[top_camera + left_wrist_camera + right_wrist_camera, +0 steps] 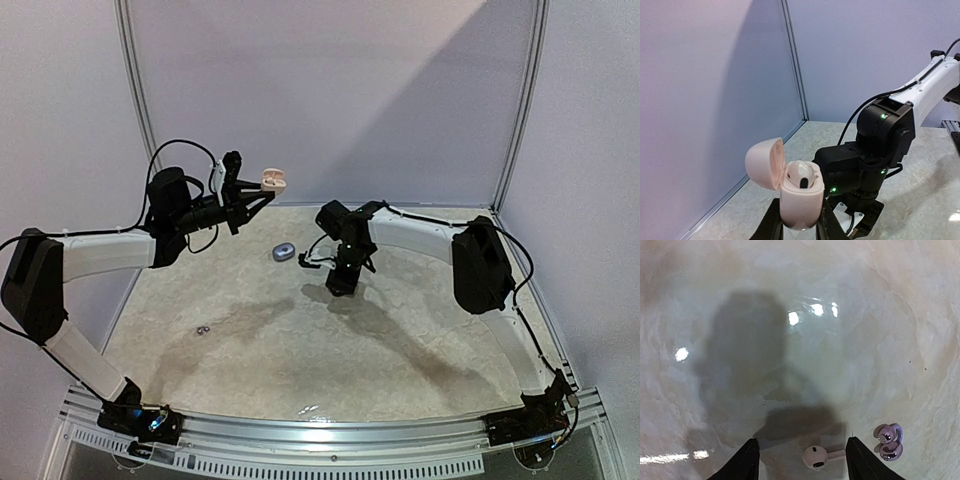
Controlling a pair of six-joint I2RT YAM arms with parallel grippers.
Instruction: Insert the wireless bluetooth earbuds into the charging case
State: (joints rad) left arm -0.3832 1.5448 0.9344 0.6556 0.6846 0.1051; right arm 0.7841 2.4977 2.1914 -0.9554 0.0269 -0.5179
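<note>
Straddling a white earbud (815, 457), right gripper (802, 442) looks open.

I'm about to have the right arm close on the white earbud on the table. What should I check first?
1. White earbud lies between the right pincer's fingers: ok.
2. Right pincer open wider than that earbud: ok.
3. Purple-grey earbud lies outside the fingers, apart from the white one: ok.
4. Pink case clamped in the left pincer, lid open: ok.
5. Free slot in the case: cannot tell; a second white earbud sits inside.
6. Fingertips low enough to close on the earbud: cannot tell.
</note>
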